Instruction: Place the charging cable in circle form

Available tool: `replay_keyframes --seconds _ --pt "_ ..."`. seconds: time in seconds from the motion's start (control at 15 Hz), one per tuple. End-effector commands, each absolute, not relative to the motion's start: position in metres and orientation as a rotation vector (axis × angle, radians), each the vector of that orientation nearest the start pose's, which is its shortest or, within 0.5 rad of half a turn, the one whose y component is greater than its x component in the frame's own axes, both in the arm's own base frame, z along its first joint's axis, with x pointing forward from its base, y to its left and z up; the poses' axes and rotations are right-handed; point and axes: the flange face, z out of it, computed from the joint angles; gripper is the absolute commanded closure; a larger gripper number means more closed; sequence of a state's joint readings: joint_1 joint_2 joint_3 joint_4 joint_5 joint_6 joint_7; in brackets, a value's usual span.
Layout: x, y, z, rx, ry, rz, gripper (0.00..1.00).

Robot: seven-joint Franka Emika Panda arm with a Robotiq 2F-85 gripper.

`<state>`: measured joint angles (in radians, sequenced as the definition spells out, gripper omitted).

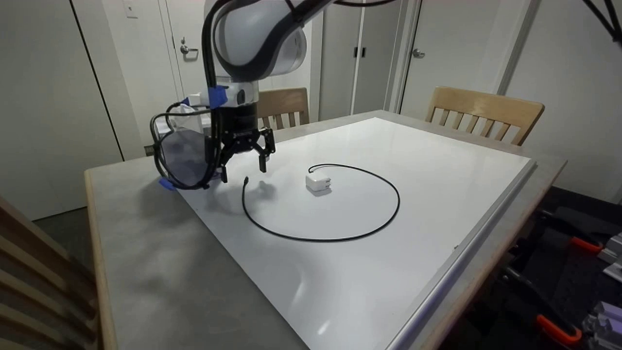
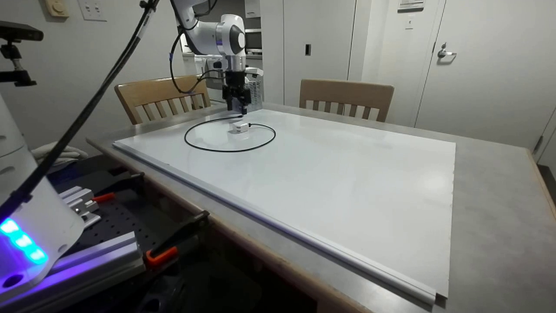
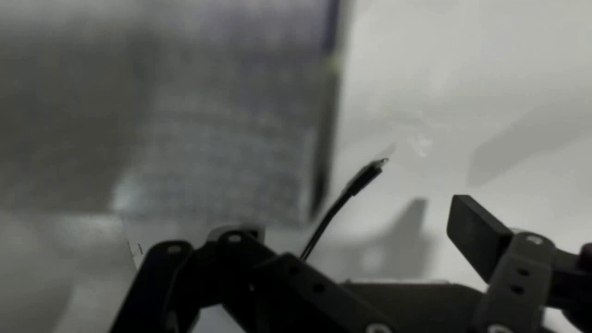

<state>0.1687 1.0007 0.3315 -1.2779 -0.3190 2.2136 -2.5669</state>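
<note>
The charging cable (image 1: pixel 311 240) is a thin black cord lying on the white board in a wide open loop. Its loop also shows in an exterior view (image 2: pixel 226 151). The white plug block (image 1: pixel 318 182), also in an exterior view (image 2: pixel 240 127), sits at one end. The black free end (image 1: pixel 246 181) lies apart from the block. My gripper (image 1: pixel 243 171), also in an exterior view (image 2: pixel 238 109), is open, empty and just above the board near this free end. In the wrist view the cable's tip (image 3: pixel 365 178) shows between the spread fingers (image 3: pixel 356 217); the rest is hidden.
The white board (image 2: pixel 347 195) lies on a grey table (image 1: pixel 160 272) with a metal rail along one edge. A grey container (image 2: pixel 256 93) stands close behind my gripper and blurs large in the wrist view (image 3: pixel 222 138). Wooden chairs (image 2: pixel 347 93) stand around the table.
</note>
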Motion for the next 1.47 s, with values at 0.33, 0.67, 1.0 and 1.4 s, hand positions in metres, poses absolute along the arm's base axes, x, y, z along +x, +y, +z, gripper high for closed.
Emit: replay_keyframes --seconds 0.33,0.67,1.0,1.4 --pt "0.6795 0.2965 0.1561 0.107 3.191 0.001 0.0" --pt "0.6758 0.2969 0.151 0.201 3.191 -0.084 0.0" --pt "0.6735 0.2985 0.1481 0.261 3.18 -0.118 0.4" --pt "0.6744 0.3027 0.1526 0.277 3.167 -0.114 0.82"
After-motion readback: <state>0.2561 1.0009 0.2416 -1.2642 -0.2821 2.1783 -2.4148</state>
